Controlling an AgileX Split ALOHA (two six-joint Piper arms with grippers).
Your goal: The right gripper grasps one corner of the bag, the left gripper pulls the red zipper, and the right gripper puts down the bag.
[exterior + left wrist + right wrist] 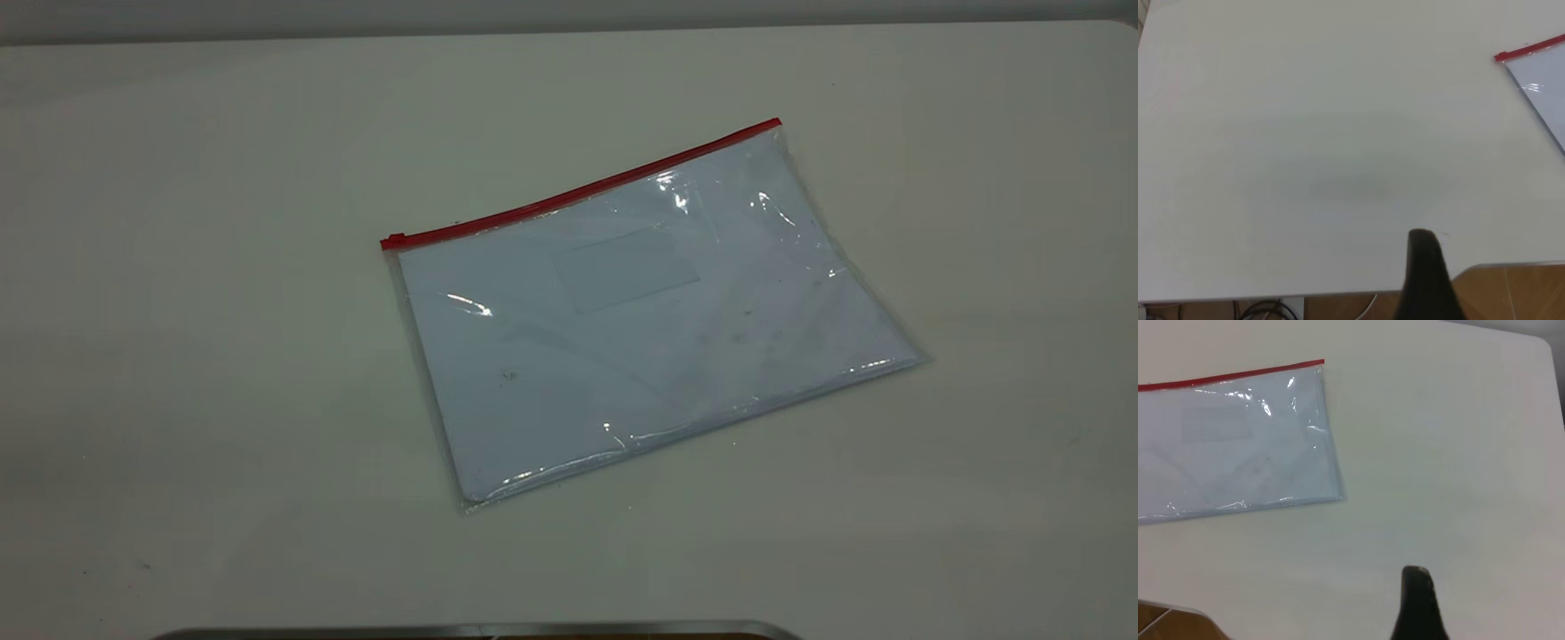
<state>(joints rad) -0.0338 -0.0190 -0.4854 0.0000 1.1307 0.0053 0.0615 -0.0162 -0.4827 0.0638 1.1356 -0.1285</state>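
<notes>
I see the bag (649, 329) lying flat near the middle of the smooth, matte white table (178, 400), turned at a slant. It is a clear, glossy plastic rectangle, wrinkled, with white paper inside and a faint rectangular label pocket. The red zipper (582, 189) runs along its far long edge, its slider, as far as I can make out, at the left end. From each wrist view I get only one dark finger: the left gripper (1426, 277) hangs over bare table left of the bag, the right gripper (1418, 603) over bare table right of it. I cannot tell whether either is spread or closed.
</notes>
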